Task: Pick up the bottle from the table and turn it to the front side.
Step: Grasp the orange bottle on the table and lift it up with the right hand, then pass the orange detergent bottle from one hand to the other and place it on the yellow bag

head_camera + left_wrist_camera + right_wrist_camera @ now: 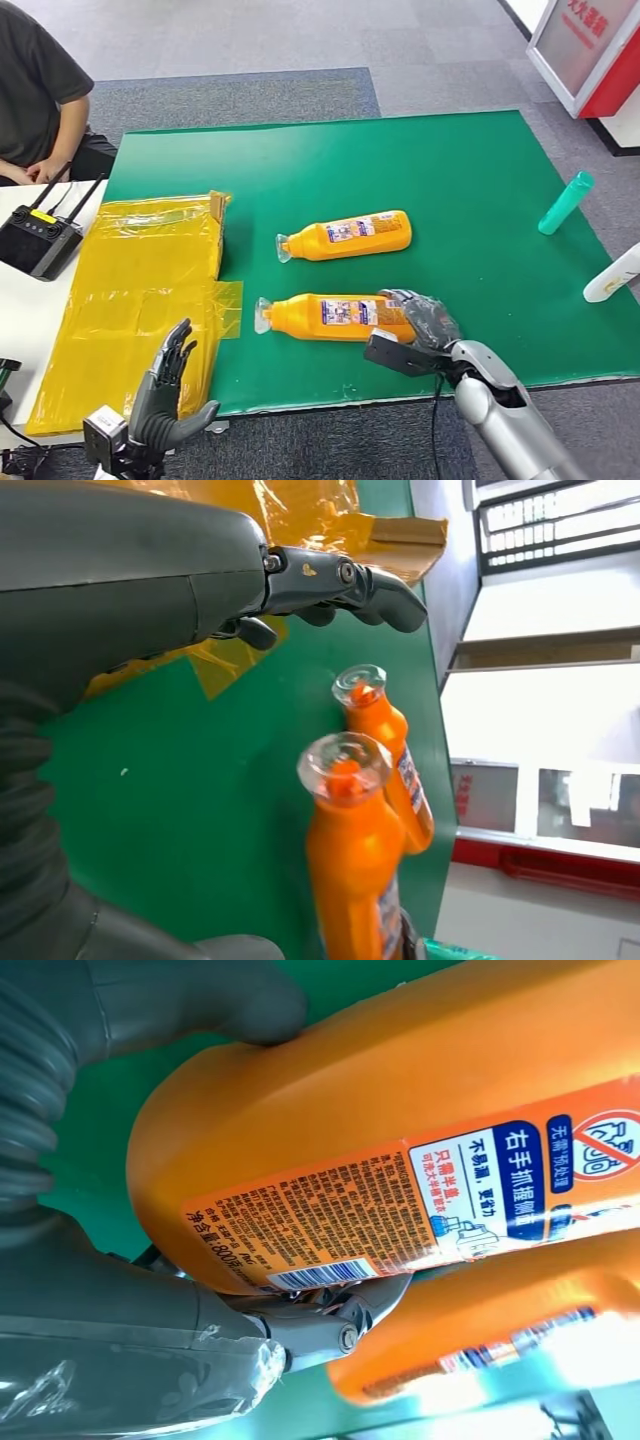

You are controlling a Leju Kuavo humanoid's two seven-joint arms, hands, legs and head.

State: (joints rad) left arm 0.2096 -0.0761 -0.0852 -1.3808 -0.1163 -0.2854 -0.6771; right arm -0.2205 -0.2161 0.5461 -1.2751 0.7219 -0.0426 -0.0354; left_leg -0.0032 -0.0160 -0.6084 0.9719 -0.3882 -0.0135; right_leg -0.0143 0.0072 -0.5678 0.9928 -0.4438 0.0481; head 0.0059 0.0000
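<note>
The nearer of two orange plastic bottles (332, 317) with clear caps lies on its side on the green table mat (468, 190), back label with barcode facing up. The right hand (413, 330) grasps its base end, thumb on one side and fingers on the other. The second orange bottle (351, 236) lies just beyond, parallel. The left hand (162, 390) hovers empty, fingers spread, over the yellow plastic-wrapped package (143, 290).
</note>
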